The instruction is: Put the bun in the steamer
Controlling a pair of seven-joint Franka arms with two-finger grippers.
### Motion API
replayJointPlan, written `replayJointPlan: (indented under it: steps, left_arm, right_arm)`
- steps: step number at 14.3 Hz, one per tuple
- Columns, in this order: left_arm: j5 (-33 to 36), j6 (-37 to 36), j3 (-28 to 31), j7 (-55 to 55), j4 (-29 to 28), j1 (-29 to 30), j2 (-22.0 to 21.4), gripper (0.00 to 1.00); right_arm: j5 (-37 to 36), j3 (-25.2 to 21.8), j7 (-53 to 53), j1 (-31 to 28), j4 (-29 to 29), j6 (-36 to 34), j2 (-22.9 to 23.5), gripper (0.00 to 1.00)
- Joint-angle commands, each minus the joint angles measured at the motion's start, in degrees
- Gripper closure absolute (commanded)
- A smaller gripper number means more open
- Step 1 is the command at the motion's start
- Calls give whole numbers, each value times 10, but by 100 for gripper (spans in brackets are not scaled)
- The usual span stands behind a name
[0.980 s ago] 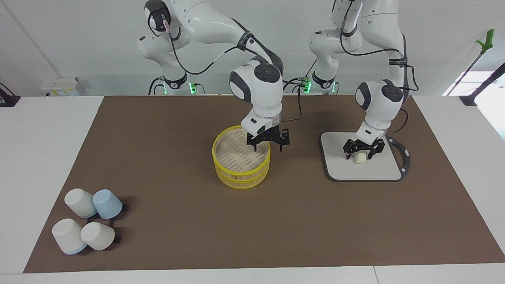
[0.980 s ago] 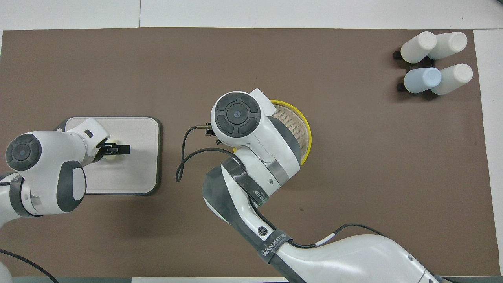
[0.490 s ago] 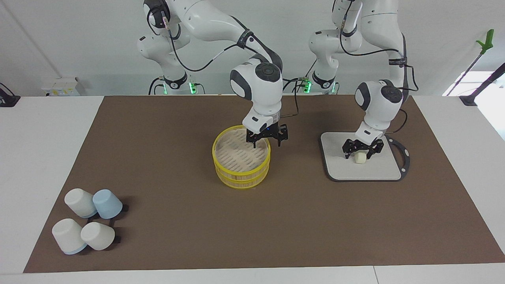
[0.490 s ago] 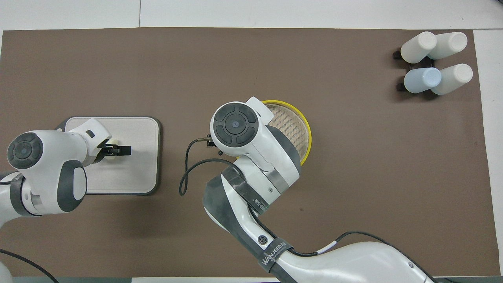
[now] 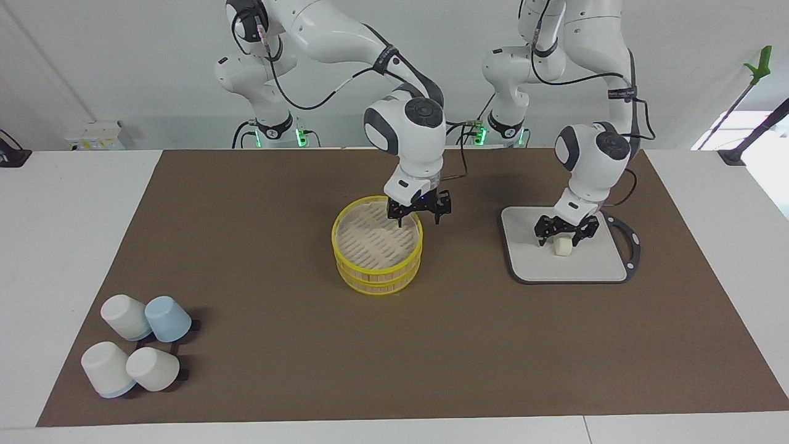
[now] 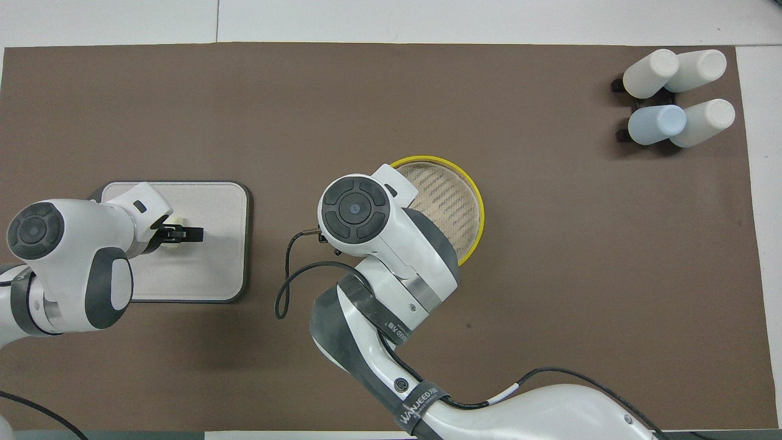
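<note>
The bun (image 5: 561,246) is a small cream-white piece lying on the grey board (image 5: 585,266). My left gripper (image 5: 566,233) is down over it, one finger on each side, jaws open, and the bun still rests on the board. From overhead the left gripper (image 6: 178,232) covers most of the bun. The steamer (image 5: 377,266) stands mid-table with its yellow rim (image 6: 477,211) and slatted top showing. My right gripper (image 5: 419,213) hangs open and empty just above the steamer's edge on the robots' side. Overhead, the right wrist hides it.
Several white and blue cups (image 5: 138,348) lie in a cluster at the right arm's end, farther from the robots, also seen overhead as the cups (image 6: 672,98). A brown mat (image 5: 431,357) covers the table.
The right gripper has drawn back from over the steamer's top toward its edge on the robots' side, uncovering more of the slats. The left gripper stays at the bun.
</note>
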Motion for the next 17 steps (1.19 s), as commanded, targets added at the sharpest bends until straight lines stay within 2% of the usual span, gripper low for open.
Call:
replayJointPlan:
  steps: [1,2,5,6,7,9,11,13,15,17]
  left_arm:
    - [-5,-23,5,3,8,-7,-9,13]
    - [-5,-23,5,3,8,-7,-9,17]
    - [-5,-23,5,4,8,-5,-9,41]
    - [-5,-23,5,4,8,-5,-9,51]
    - [-5,-23,5,4,8,-3,-8,65]
    - [-4,-23,5,5,8,-2,-8,83]
    - [-5,-23,5,5,9,-1,-8,86]
    - [-5,-25,5,5,18,-1,-8,87]
    - [-4,-40,5,4,32,-1,-7,87]
    - [-4,-48,5,4,36,-2,-8,87]
  right_arm:
    - [3,-2,-14,-2,-22,6,-17,0]
    - [3,-2,-14,-2,-22,5,-17,0]
    - [1,-2,-14,-4,-22,10,-16,0]
    - [2,-2,-14,-3,-22,10,-16,0]
    - [1,-2,-14,-3,-22,10,-16,2]
    - [1,-2,-16,-4,-21,13,-15,10]
    - [1,-2,-16,-4,-21,14,-15,19]
    - [1,-2,-16,-3,-22,16,-15,20]
    - [1,-2,-27,-5,-22,16,-15,27]
    - [0,-3,-34,-5,-23,16,-15,27]
